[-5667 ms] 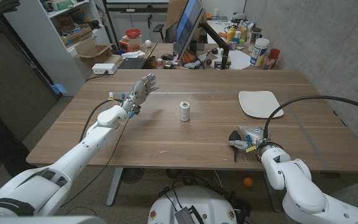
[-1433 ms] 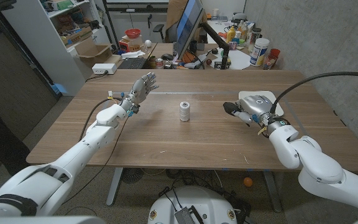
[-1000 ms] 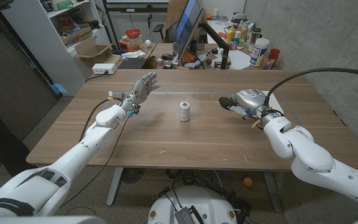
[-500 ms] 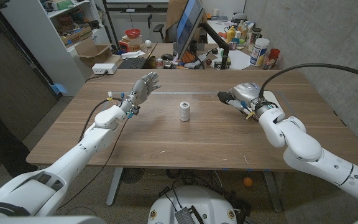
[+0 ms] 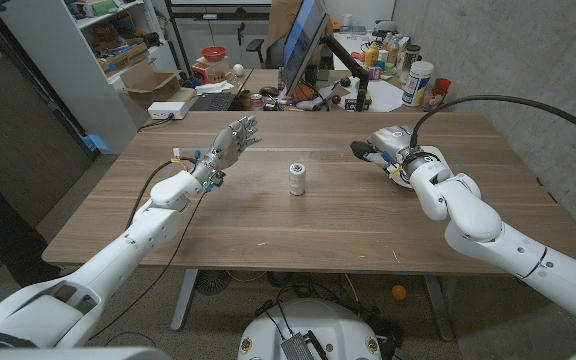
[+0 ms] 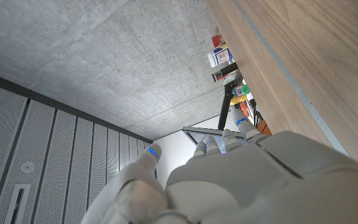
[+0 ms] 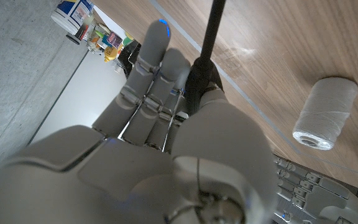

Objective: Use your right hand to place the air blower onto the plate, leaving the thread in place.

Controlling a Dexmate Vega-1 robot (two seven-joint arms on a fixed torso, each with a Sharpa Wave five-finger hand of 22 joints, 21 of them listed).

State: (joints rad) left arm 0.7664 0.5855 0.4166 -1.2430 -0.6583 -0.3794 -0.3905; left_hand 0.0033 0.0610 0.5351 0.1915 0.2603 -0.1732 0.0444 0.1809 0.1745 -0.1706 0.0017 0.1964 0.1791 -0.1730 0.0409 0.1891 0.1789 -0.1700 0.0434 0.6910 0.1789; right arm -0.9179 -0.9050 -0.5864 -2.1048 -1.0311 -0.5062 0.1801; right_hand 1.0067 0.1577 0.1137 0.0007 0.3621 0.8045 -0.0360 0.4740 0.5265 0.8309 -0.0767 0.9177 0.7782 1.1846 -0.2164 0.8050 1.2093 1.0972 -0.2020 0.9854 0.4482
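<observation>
So the right hand (image 5: pixel 392 147) has carried the air blower (image 5: pixel 364 151) all the way from the near edge of the surface (image 5: pixel 268 215) up to the far side, and the blower's now held up just left of the plate (image 5: pixel 404 178), which is mostly hidden under the hand and wrist. A few seconds back that hand was down low by the front edge with the plate out in the open; half a second ago it was almost where it is now, so the last bit was just a small nudge farther out. The fingers (image 7: pixel 154 68) are wrapped on the blower's dark body, and its black nozzle (image 7: pixel 210 31) sticks out past them in the right wrist view. I'd say the carry is still going on, with the hand moving farther out, and the blower isn't touching the plate yet. The thread (image 5: pixel 297 179) hasn't budged, upright mid-surface, well apart from the plate. Left hand (image 5: pixel 230 142) is the same as before, raised with fingers spread, holding nothing.
</observation>
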